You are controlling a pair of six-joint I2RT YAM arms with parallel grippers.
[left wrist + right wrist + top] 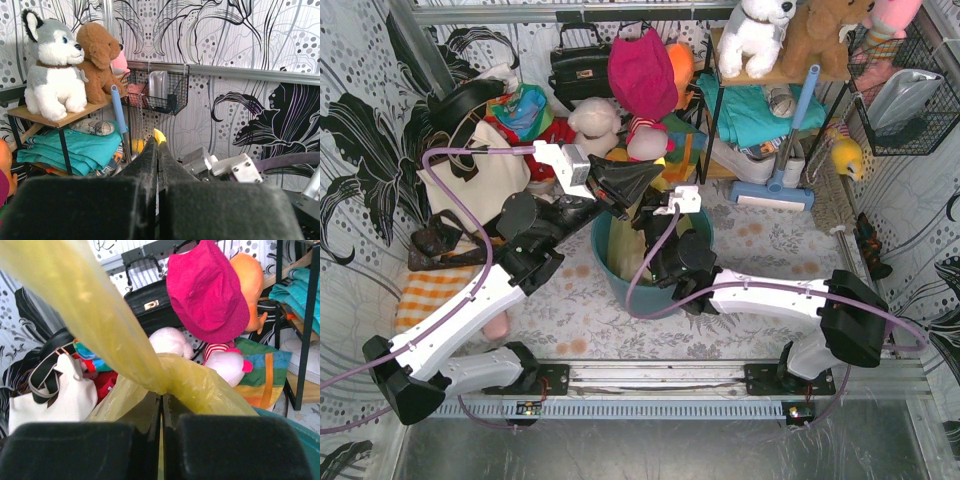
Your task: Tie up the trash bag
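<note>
The trash bag (626, 212) is yellow-green plastic, standing in the teal bin (620, 285) at the table's middle. My left gripper (623, 196) is above the bin's far left rim. In the left wrist view it (159, 145) is shut, with a small yellow tip of bag (159, 135) poking out past the fingertips. My right gripper (648, 226) is over the bin, just right of the left one. In the right wrist view it (162, 399) is shut on the bag where a twisted strand (100, 305) runs up to the left. The bag's contents are hidden.
A cream tote bag (470, 175) and an orange checked cloth (430, 290) lie left of the bin. A black handbag (578, 65), a pink hat (642, 70) and plush toys crowd the back. A shelf with a husky plush (757, 35), a blue broom (790, 150) and a wire basket (905, 90) stand right.
</note>
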